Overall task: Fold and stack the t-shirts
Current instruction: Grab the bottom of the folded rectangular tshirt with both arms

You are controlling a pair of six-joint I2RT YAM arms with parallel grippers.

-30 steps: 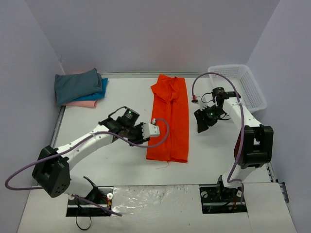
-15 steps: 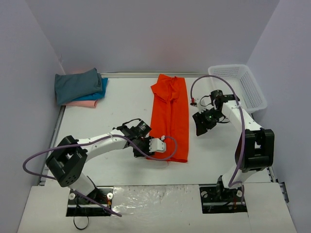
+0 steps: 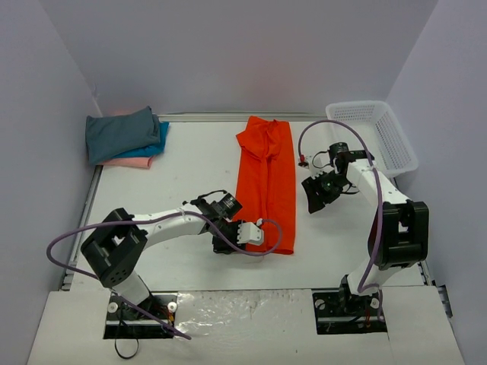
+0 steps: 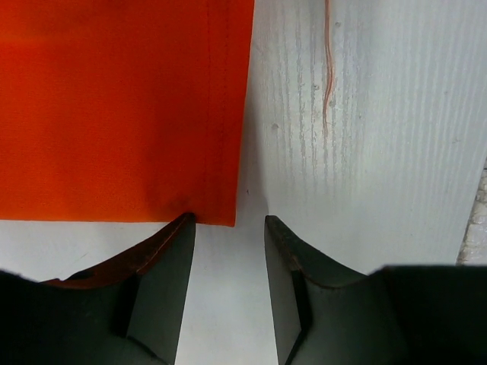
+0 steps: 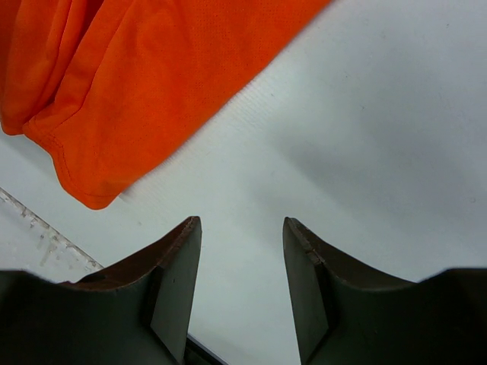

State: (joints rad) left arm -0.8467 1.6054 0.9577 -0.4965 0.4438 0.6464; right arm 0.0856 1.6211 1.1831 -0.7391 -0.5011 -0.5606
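The bright orange t-shirt (image 3: pixel 266 182) lies folded into a long strip down the middle of the table. My left gripper (image 3: pixel 259 232) sits low at its near left corner, open and empty. In the left wrist view the shirt's hemmed corner (image 4: pixel 221 205) lies just beyond my left gripper (image 4: pixel 228 220), touching one fingertip (image 4: pixel 183 228). My right gripper (image 3: pixel 313 194) hovers open over bare table right of the shirt. In the right wrist view, orange cloth (image 5: pixel 152 84) lies ahead and left of my right gripper (image 5: pixel 242 222). Folded grey-teal (image 3: pixel 118 133), blue (image 3: pixel 157 141) and pink (image 3: pixel 129 162) t-shirts are stacked at the far left.
A white mesh basket (image 3: pixel 380 133) stands at the far right corner. A loose orange thread (image 4: pixel 327 84) lies on the table beside the shirt's near edge. Purple cables loop off both arms.
My left gripper has swung toward me along the shirt's left edge down to its near corner, and its jaws have widened a little. The right gripper has barely shifted.
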